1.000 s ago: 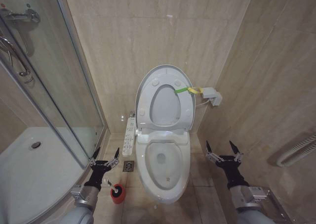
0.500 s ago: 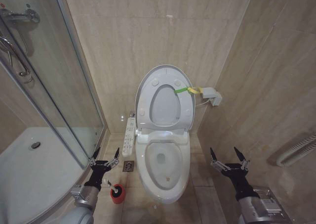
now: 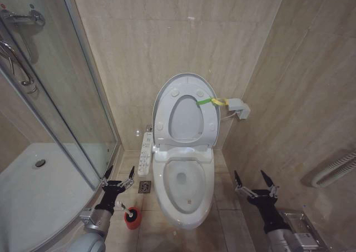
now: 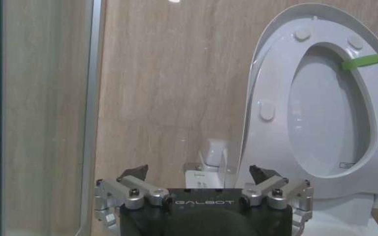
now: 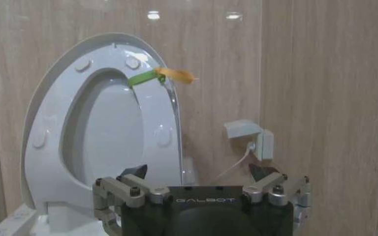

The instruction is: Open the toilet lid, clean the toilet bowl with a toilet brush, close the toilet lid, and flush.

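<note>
The toilet lid (image 3: 185, 118) stands raised against the back wall with the ring seat up in front of it, and a yellow-green strap (image 3: 208, 101) hangs at its right edge. Below it the toilet bowl (image 3: 205, 199) lies uncovered. The toilet brush (image 3: 125, 208) stands in its red cup (image 3: 132, 221) on the floor left of the bowl. My left gripper (image 3: 118, 176) hovers open just above and behind the brush, holding nothing. My right gripper (image 3: 255, 179) is open and bare to the right of the bowl. Each wrist view shows the lid (image 4: 320, 113) (image 5: 107, 128) beyond open fingers (image 4: 199, 172) (image 5: 199, 172).
A glass shower enclosure (image 3: 67, 96) and its white tray (image 3: 33, 191) close off the left. A control strip (image 3: 146, 152) runs along the bowl's left side, with a floor drain (image 3: 144, 186) beside it. A wall box (image 3: 239, 108) and a white hose (image 3: 334, 171) are on the right wall.
My right gripper has drawn back and slightly to the right, still open. The left gripper, brush and lid have not moved.
</note>
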Available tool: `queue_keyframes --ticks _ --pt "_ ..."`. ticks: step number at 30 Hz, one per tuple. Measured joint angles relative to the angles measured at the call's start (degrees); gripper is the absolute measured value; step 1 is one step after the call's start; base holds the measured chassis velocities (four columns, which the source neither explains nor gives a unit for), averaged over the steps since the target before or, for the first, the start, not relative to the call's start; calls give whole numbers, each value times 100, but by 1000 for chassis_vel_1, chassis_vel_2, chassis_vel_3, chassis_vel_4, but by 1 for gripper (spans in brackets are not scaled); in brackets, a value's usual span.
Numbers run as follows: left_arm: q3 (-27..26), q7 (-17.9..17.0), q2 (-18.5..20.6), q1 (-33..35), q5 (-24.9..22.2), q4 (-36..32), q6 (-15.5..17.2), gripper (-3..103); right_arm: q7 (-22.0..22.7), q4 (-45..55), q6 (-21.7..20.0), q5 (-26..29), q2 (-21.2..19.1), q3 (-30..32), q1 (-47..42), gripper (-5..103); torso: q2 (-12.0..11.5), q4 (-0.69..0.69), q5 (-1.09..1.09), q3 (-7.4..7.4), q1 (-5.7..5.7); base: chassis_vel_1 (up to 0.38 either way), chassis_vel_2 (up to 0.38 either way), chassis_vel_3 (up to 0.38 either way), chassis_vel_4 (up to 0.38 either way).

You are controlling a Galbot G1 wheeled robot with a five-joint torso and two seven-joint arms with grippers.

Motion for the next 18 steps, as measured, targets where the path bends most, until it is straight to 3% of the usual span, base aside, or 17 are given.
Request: queue_keyframes --ticks 18 --pt "0 0 0 0 0 0 0 100 83 -133 -88 -12 34 9 63 100 0 0 0 0 0 0 0 0 0"
